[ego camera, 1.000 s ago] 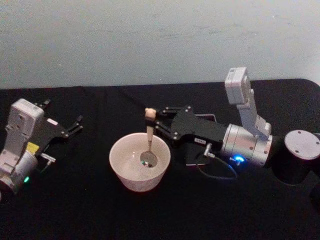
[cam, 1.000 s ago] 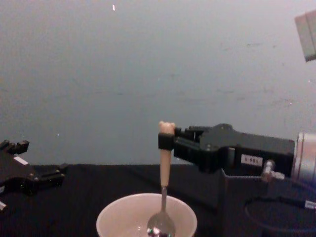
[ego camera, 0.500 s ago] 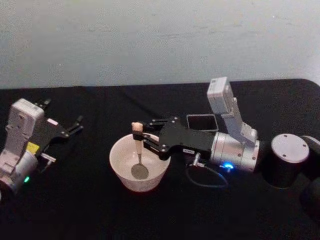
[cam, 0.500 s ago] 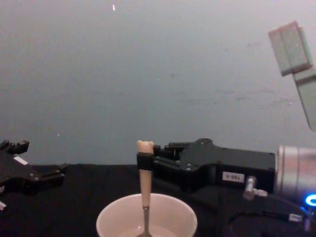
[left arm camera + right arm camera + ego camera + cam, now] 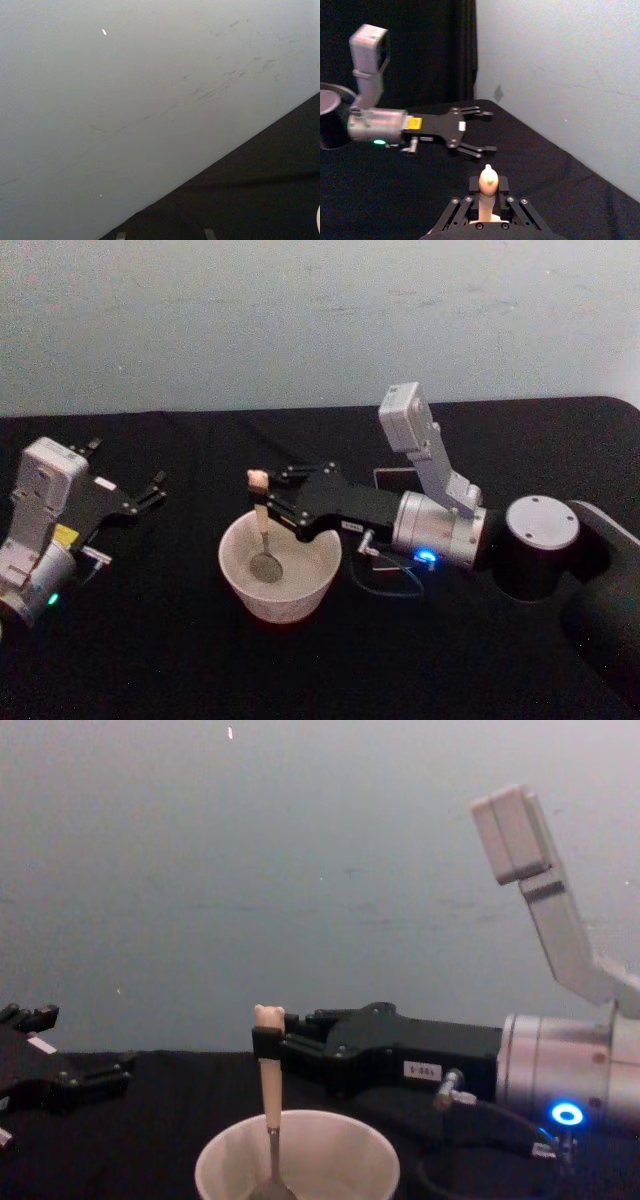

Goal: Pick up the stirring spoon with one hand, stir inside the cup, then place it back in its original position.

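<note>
Two arms rest over a matte black table cloth [image 5: 150, 650] before a pale, scuffed wall, and only the right one is at work. Its black, linkage-style right gripper [image 5: 265, 492] reaches in from the right, roughly level, with its jaws pressed onto the upper handle of the stirring spoon [image 5: 262, 532]. The left gripper [image 5: 130, 465] lies parked well apart on the left, its fingers spread and holding nothing. Just below the right gripper stands the cup [image 5: 280, 602], a wide, round, cream-white bowl shape with a thick, smooth rim. The holder [image 5: 388, 478], dark grey and square-mouthed with thin walls, stands behind the right forearm and to the cup's right, mostly hidden. The spoon's long axis runs nearly upright. Its shiny metal bowl hangs down inside the cup towards the left side, and I cannot tell whether it touches the bottom. Its thin dark neck crosses the rim height and its cream handle runs up to the fingers. Stirring looks under way; the return will mean lifting straight up along that axis, then carrying rightward and back to the holder. Smallest, the tiny bear head [image 5: 268, 1014] tops the handle just above the pinch.
</note>
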Controlling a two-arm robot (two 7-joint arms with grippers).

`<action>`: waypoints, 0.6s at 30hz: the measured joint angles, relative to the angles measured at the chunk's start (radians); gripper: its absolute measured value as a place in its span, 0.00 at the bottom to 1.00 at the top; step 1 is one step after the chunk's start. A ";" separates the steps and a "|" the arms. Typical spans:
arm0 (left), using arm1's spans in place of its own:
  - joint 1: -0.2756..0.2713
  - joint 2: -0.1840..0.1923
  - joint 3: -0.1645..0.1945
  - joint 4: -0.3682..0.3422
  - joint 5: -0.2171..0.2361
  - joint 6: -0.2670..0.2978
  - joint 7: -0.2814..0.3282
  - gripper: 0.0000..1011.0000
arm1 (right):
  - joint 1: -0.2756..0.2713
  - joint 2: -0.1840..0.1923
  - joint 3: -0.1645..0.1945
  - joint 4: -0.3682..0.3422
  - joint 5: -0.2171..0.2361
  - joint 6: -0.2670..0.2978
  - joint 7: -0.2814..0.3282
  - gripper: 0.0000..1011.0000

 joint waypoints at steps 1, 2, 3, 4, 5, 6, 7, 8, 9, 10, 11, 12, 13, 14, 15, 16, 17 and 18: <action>0.000 0.000 0.000 0.000 0.000 0.000 0.000 0.99 | 0.009 -0.009 0.001 0.018 -0.006 -0.003 -0.007 0.21; 0.000 0.000 0.000 0.000 0.000 0.000 0.000 0.99 | 0.013 -0.014 0.002 0.024 -0.009 -0.004 -0.010 0.21; 0.000 0.000 0.000 0.000 0.000 0.000 0.000 0.99 | 0.017 -0.018 0.004 0.032 -0.011 -0.005 -0.014 0.21; 0.000 0.000 0.000 0.000 0.000 0.000 0.000 0.99 | 0.023 -0.025 0.007 0.046 -0.018 -0.006 -0.024 0.21; 0.000 0.000 0.000 0.000 0.000 0.000 0.000 0.99 | 0.026 -0.028 0.009 0.052 -0.021 -0.007 -0.029 0.21; 0.000 0.000 0.000 0.000 0.000 0.000 0.000 0.99 | 0.028 -0.031 0.011 0.056 -0.025 -0.008 -0.035 0.21; 0.000 0.000 0.000 0.000 0.000 0.000 0.000 0.99 | 0.030 -0.033 0.014 0.060 -0.027 -0.009 -0.039 0.21; 0.000 0.000 0.000 0.000 0.000 0.000 0.000 0.99 | 0.032 -0.035 0.020 0.066 -0.032 -0.010 -0.047 0.21; 0.000 0.000 0.000 0.000 0.000 0.000 0.000 0.99 | 0.032 -0.035 0.024 0.067 -0.034 -0.010 -0.051 0.21; 0.000 0.000 0.000 0.000 0.000 0.000 0.000 0.99 | 0.032 -0.035 0.026 0.067 -0.035 -0.010 -0.053 0.21; 0.000 0.000 0.000 0.000 0.000 0.000 0.000 0.99 | 0.032 -0.034 0.033 0.067 -0.039 -0.011 -0.059 0.21; 0.000 0.000 0.000 0.000 0.000 0.000 0.000 0.99 | 0.032 -0.032 0.036 0.065 -0.041 -0.011 -0.062 0.21; 0.000 0.000 0.000 0.000 0.000 0.000 0.000 0.99 | 0.028 -0.026 0.042 0.059 -0.045 -0.011 -0.066 0.21; 0.000 0.000 0.000 0.000 0.000 0.000 0.000 0.99 | 0.025 -0.023 0.044 0.053 -0.046 -0.010 -0.067 0.21; 0.000 0.000 0.000 0.000 0.000 0.000 0.000 0.99 | 0.022 -0.019 0.047 0.047 -0.047 -0.010 -0.069 0.21; 0.000 0.000 0.000 0.000 0.000 0.000 0.000 0.99 | 0.013 -0.008 0.053 0.030 -0.048 -0.007 -0.071 0.21; 0.000 0.000 0.000 0.000 0.000 0.000 0.000 0.99 | 0.009 -0.003 0.056 0.021 -0.048 -0.005 -0.072 0.21; 0.000 0.000 0.000 0.000 0.000 0.000 0.000 0.99 | 0.003 0.002 0.060 0.011 -0.048 -0.002 -0.072 0.21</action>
